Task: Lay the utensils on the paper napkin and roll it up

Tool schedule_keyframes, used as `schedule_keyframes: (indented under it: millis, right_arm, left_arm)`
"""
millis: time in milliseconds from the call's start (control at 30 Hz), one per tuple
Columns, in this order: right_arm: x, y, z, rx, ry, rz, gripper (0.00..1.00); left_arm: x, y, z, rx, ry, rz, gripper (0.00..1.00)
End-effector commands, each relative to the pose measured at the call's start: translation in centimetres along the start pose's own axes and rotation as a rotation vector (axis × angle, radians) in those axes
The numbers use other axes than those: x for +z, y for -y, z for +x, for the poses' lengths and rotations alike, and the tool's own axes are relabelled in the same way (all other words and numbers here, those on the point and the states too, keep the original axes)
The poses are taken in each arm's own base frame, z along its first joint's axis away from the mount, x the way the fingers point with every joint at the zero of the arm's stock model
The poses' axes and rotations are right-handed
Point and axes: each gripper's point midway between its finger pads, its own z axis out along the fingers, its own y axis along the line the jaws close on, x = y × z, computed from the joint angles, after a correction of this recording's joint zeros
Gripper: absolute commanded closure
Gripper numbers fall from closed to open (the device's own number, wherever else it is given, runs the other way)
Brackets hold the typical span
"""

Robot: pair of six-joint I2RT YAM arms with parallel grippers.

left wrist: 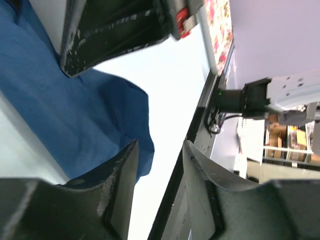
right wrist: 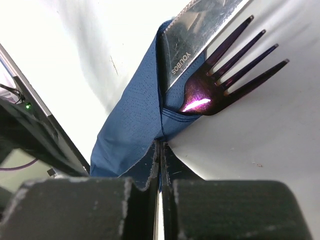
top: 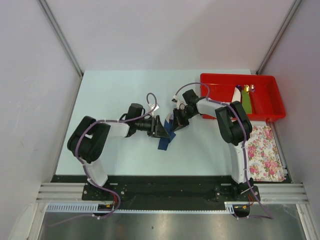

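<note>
Right wrist view is showing my right gripper (right wrist: 161, 172) with its two fingers pressing tight together, pinching a thin fold of the dark blue paper napkin (right wrist: 132, 125) just in front of them. The napkin is wrapping around the lower ends of a knife (right wrist: 197, 32) and a fork (right wrist: 227, 65), and the blade and four tines are sticking out past the blue paper over the pale table (right wrist: 260, 150). The knife is lying beside the fork. My left gripper (left wrist: 159, 170) is standing with its fingers spread apart and nothing is sitting between them; the napkin is lying rumpled on the table just beside one finger. From the top view, both my grippers are facing each other near the middle of the table, and the napkin is trailing from between them toward the near edge. A red bin (top: 265, 95) is sitting at the far right corner, and a flowered cloth (top: 264, 152) is lying in front of it, well apart from the napkin.
</note>
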Motion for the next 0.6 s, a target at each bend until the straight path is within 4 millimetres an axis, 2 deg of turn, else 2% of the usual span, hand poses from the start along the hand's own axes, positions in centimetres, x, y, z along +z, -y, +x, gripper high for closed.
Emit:
schedule_keyframes:
  millis: [0,267,400,567]
  right_arm:
    - [1.6,2.4,1.3,-0.027,-0.033,0.081,1.0]
    - [1.7,2.4,1.4,-0.024,-0.031,0.082,1.0]
    - [1.7,2.7,1.5,-0.025,-0.03,0.092,1.0]
    - [1.3,2.7,1.1,-0.026,-0.019,0.092,1.0]
  left_arm:
    - [-1.1,1.6,-0.2,-0.002,0.0,0.031,0.55]
    - [0.2,-0.5,2.6,-0.079,-0.103,0.02,0.68]
    - [0.1,-2.7,5.2,-0.154,-0.169,-0.019,0.75]
    - [-0.2,-6.0,6.8,-0.232,-0.189,-0.104,0.82]
